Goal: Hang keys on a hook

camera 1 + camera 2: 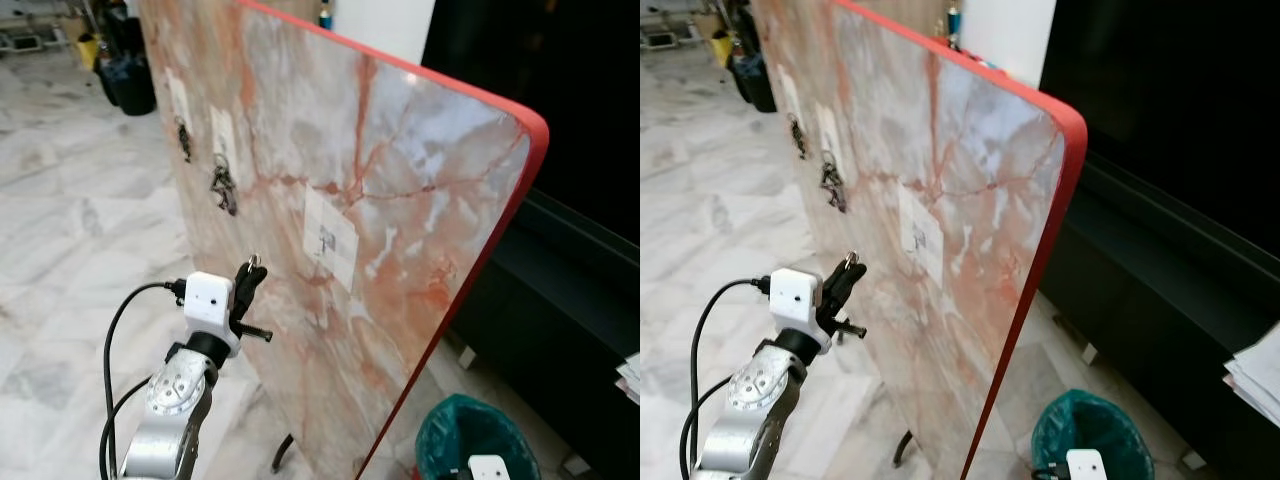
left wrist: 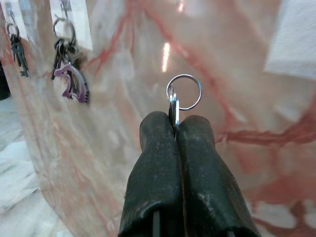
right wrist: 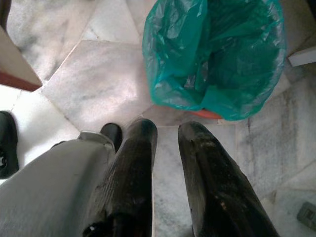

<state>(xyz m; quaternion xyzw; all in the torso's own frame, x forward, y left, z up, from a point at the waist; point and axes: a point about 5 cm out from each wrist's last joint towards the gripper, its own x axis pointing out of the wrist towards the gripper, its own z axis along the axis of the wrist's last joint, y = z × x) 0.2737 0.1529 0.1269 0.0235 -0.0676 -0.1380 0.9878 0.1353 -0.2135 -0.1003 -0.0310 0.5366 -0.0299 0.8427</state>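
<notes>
The left gripper point(image 2: 175, 129) has its jaws closed on the key ring point(image 2: 184, 92), close before the upright marble board point(image 1: 400, 150). On the board hang other keys point(image 1: 223, 188). Right gripper point(image 3: 168, 131), jaws apart and empty, hangs over the marble floor point(image 3: 98, 84) near a green-lined bin point(image 3: 217, 54).

left gripper point(image 2: 175, 126) pinches keys point(image 2: 174, 106) w/ ring near marble board point(image 2: 148, 74); hook maybe blurred.
</notes>
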